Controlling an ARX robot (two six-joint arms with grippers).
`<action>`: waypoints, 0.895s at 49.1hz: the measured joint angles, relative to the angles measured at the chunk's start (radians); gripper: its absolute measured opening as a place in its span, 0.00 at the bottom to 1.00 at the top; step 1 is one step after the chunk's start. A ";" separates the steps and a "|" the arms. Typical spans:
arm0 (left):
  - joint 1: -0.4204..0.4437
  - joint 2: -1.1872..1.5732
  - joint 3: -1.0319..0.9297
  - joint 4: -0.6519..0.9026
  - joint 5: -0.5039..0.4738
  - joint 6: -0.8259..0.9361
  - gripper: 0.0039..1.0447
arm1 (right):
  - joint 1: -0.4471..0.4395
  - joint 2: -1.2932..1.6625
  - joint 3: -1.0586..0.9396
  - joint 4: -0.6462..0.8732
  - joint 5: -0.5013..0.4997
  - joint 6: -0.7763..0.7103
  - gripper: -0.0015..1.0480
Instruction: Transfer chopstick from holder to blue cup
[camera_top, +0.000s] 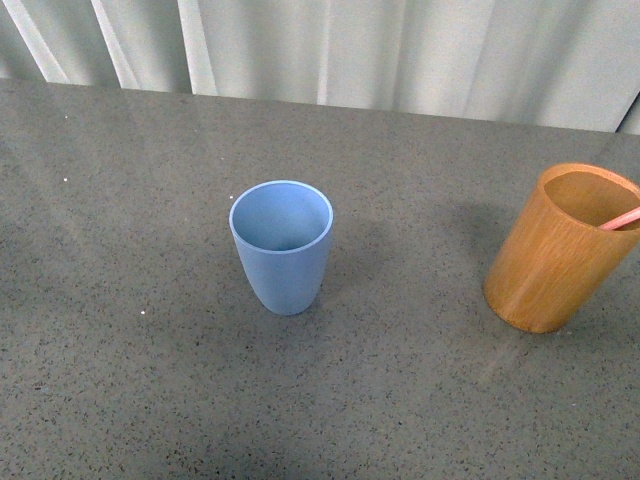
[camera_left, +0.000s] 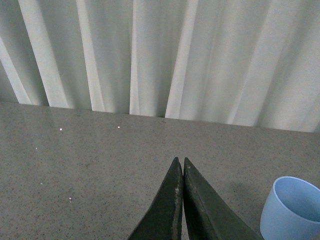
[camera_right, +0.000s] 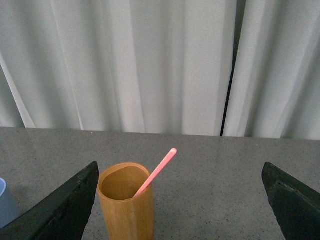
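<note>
The light blue cup (camera_top: 282, 245) stands upright and empty near the middle of the grey table; it also shows in the left wrist view (camera_left: 292, 210) and at the edge of the right wrist view (camera_right: 6, 202). The orange-brown holder (camera_top: 555, 247) stands at the right, with a pale pink chopstick (camera_top: 622, 219) leaning in it. In the right wrist view the holder (camera_right: 125, 205) and chopstick (camera_right: 156, 171) stand between the wide-open fingers of my right gripper (camera_right: 180, 172). My left gripper (camera_left: 180, 161) is shut and empty, off to the side of the cup. Neither arm shows in the front view.
A white pleated curtain (camera_top: 400, 50) hangs along the table's far edge. The grey speckled table (camera_top: 130, 360) spreads around the cup and holder.
</note>
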 joint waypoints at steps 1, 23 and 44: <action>0.000 -0.009 0.000 -0.011 0.000 0.000 0.03 | 0.000 0.000 0.000 0.000 0.000 0.000 0.90; 0.000 -0.198 0.000 -0.199 0.000 0.000 0.03 | 0.000 0.000 0.000 0.000 0.000 0.000 0.90; 0.000 -0.386 0.000 -0.393 0.002 -0.001 0.04 | 0.000 0.000 0.000 0.000 0.000 0.000 0.90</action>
